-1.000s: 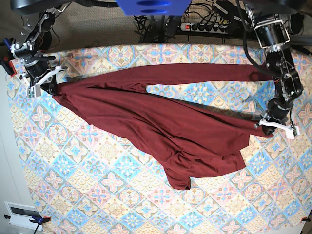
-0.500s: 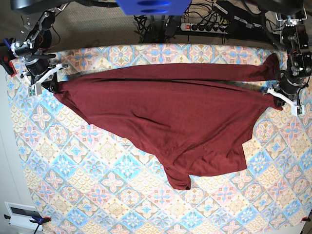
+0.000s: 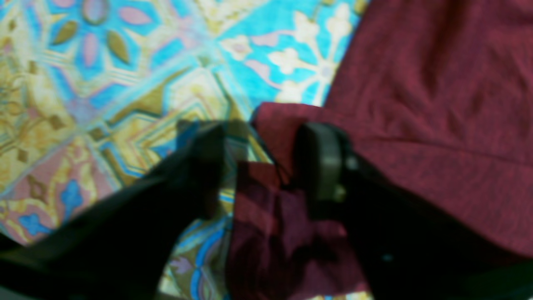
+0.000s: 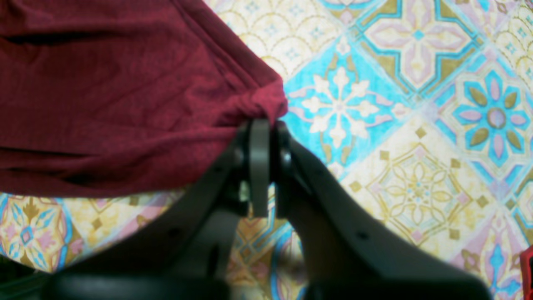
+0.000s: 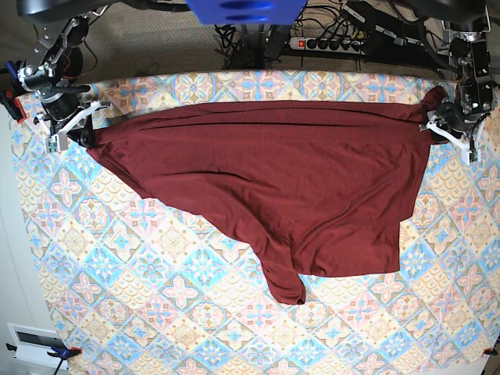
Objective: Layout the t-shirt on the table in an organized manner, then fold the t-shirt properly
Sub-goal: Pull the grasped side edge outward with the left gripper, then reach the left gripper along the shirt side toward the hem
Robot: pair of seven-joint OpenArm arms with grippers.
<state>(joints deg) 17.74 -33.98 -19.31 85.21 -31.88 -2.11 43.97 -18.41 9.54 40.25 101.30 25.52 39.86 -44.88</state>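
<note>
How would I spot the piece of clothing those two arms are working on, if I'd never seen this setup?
Find the big table covered in pastel blue, pink and cream tile-pattern cloth. Spread across its far half is a plain dark maroon knit t-shirt, the only garment there, with the right gripper and the left gripper at its opposite corners.

My arms are black, jointed, with cables along them. Left gripper (image 3: 266,166): two matte black fingers (image 3: 322,166), flat pads, a small screw. Right gripper (image 4: 260,166): same black build, grey pad. Base view shows white finger parts on both.
</note>
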